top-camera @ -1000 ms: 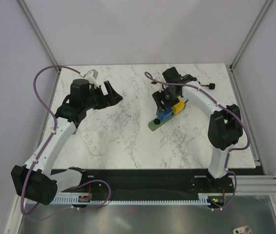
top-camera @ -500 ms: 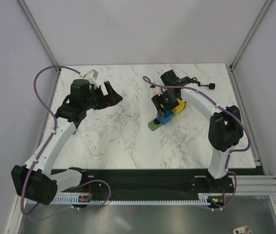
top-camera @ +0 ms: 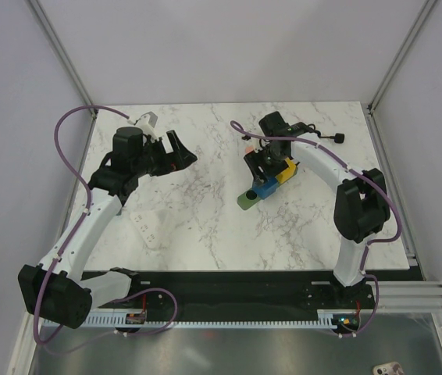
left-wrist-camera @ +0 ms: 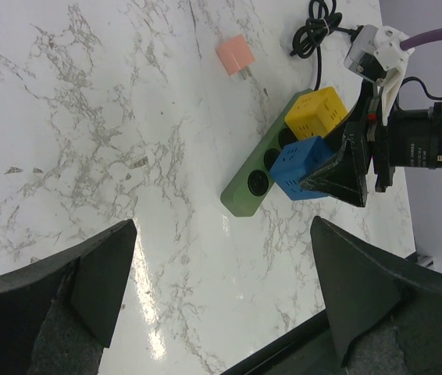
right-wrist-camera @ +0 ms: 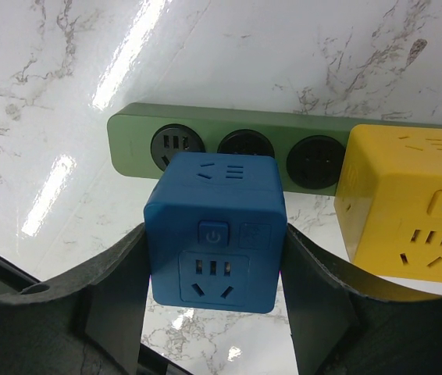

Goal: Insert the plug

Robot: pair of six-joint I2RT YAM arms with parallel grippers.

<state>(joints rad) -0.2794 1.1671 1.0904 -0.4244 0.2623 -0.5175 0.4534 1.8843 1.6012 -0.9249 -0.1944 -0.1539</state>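
My right gripper (right-wrist-camera: 215, 262) is shut on a blue cube plug (right-wrist-camera: 217, 234), one finger on each side face. It holds the plug tilted just in front of the green power strip (right-wrist-camera: 131, 129), whose three round sockets show bare. A yellow cube (right-wrist-camera: 408, 207) sits on the strip's right end. From above, the blue plug (top-camera: 265, 186) hangs over the strip (top-camera: 246, 201) at mid-table. My left gripper (top-camera: 178, 152) hovers far to the left, open and holding nothing. In the left wrist view the blue plug (left-wrist-camera: 299, 168) lies over the strip (left-wrist-camera: 244, 195).
A small pink plug (top-camera: 247, 148) lies on the marble behind the strip. A black coiled cable (top-camera: 334, 138) runs along the back right. A flat white piece (top-camera: 147, 226) lies near the left arm. White walls enclose the table.
The right wrist has shifted slightly left with the blue plug still in its grip. The left arm has not moved.
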